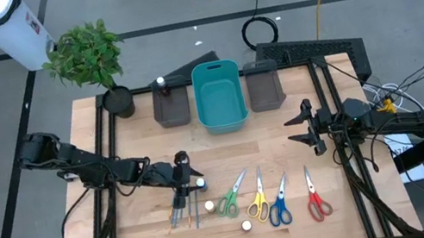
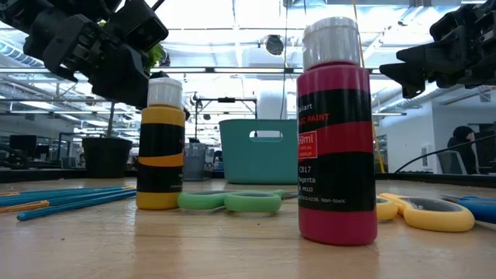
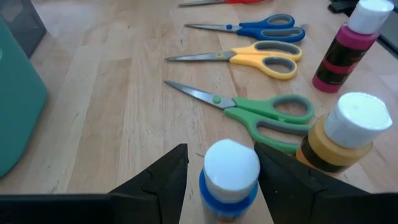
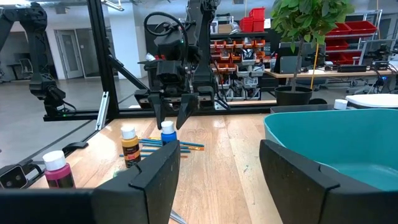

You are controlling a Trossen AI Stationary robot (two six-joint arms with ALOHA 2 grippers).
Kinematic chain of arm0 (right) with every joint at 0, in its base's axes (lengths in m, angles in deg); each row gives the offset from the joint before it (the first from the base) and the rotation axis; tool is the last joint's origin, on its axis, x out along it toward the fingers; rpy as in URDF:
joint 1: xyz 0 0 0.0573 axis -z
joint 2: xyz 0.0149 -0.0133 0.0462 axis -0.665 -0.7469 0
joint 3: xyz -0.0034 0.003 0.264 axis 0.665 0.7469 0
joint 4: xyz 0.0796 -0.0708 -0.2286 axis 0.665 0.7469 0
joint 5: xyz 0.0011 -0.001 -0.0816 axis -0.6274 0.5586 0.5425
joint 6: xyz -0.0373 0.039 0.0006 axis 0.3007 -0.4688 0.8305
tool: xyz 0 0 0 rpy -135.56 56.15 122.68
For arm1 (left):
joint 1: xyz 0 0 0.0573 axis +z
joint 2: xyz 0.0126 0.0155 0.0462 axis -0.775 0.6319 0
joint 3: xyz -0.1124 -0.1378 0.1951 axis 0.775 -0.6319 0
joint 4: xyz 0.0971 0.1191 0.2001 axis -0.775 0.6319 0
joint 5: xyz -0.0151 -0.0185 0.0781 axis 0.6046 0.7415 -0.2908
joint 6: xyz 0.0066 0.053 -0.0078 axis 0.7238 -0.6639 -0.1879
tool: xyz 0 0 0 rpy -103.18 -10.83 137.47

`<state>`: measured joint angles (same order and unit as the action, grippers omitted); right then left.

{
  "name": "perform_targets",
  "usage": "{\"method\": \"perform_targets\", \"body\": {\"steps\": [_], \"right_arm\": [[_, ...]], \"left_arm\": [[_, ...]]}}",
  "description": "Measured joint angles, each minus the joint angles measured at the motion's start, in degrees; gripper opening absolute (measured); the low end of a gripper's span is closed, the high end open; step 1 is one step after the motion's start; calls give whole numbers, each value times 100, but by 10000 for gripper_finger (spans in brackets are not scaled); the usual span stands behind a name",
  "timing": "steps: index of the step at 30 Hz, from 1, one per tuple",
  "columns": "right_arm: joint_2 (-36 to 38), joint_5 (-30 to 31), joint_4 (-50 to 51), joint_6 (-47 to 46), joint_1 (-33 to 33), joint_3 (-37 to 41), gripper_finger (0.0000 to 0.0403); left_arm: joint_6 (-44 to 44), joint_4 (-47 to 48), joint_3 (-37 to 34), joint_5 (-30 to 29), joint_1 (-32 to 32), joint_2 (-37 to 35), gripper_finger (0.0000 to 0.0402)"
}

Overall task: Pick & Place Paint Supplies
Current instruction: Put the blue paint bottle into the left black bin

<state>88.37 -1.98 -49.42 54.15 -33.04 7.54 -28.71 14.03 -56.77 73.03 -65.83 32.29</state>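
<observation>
While the right gripper (image 1: pixel 312 128) waits with fingers spread over bare wood near the table's right edge, well apart from the supplies, the left gripper (image 3: pixel 221 168) hangs over the blue bottle (image 3: pixel 231 175), fingers parted to either side of its white cap. No contact is visible in the left wrist view; the right wrist view shows the fingertips just above the cap, not yet around the body. Blue bottle stands upright on the table, near the front-left. Yellow bottle (image 3: pixel 344 138) stands just beside it, magenta bottle (image 3: pixel 347 45) a little farther off toward the front, both upright. Brushes (image 1: pixel 183 214) lie in a loose bundle near the blue bottle. Four scissors lie in a row to the right of the bottles: green scissors (image 3: pixel 261 114), yellow scissors (image 3: pixel 249 58), blue scissors (image 3: pixel 261 27), red scissors (image 1: pixel 316 199). Teal bin (image 1: pixel 218 94) sits at the back centre, looks empty in the high view. Grey bins (image 1: pixel 172 104) flank it; one white-capped bottle (image 1: pixel 160 83) shows at the left grey bin, though whether in it or at its rim I cannot tell. Judgement: task is early. At most one bottle may be placed; three bottles, brushes and all scissors are left on the table. Step in hand looks like the grasp on the blue bottle.
</observation>
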Motion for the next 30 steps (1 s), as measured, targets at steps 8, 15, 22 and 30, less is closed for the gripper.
{"method": "perform_targets", "body": {"steps": [8, 15, 22, 30], "right_arm": [[0, 0, -2, 0, 0, 0, 212], [0, 0, 0, 0, 0, -1, 212], [0, 0, -1, 0, 0, -1, 212], [0, 0, 0, 0, 0, -1, 212]], "left_arm": [[2, 8, 0, 7, -2, 0, 167], [6, 112, 0, 11, -2, -2, 141], [-39, 114, 0, 11, -2, -2, 137], [601, 40, 0, -387, 171, -120, 137]]}}
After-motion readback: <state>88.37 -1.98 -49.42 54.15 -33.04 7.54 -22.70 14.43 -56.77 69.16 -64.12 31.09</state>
